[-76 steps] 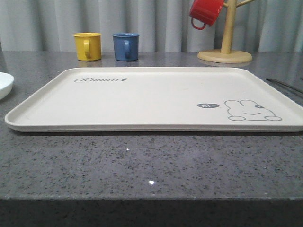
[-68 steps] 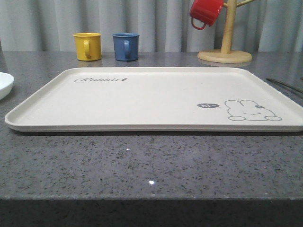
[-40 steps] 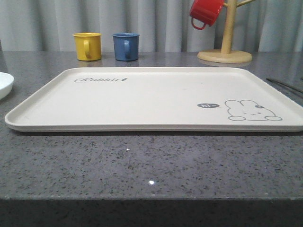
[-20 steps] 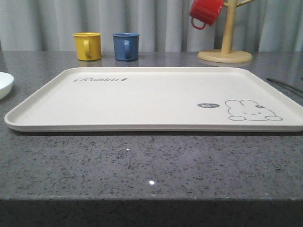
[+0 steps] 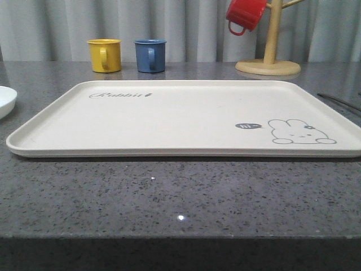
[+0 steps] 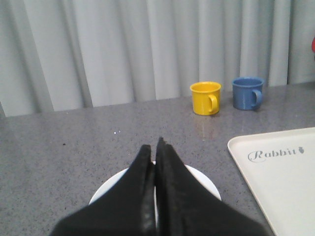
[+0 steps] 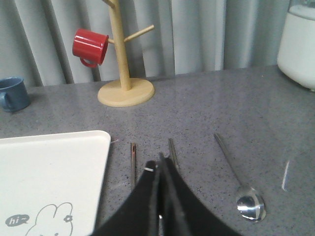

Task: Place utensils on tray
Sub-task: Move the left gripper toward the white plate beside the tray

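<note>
The cream tray (image 5: 169, 121) with the rabbit drawing lies bare in the middle of the counter; its corner shows beside my right gripper (image 7: 54, 167). To its right lie the utensils. The spoon (image 7: 239, 184) lies with its bowl towards me. Two slim metal shafts (image 7: 133, 160) (image 7: 172, 150) run partly under my right gripper, and I cannot tell fork from chopsticks. A thin utensil end (image 5: 338, 101) shows at the right edge. My right gripper (image 7: 156, 161) hangs shut and empty above the shafts. My left gripper (image 6: 153, 143) is shut and empty over a white plate.
The round white plate (image 6: 204, 184) sits left of the tray (image 6: 275, 172). A yellow mug (image 5: 104, 55) and a blue mug (image 5: 150, 55) stand behind it. A wooden mug tree (image 5: 269, 56) holds a red mug (image 5: 245, 15). A white appliance (image 7: 298, 44) stands far right.
</note>
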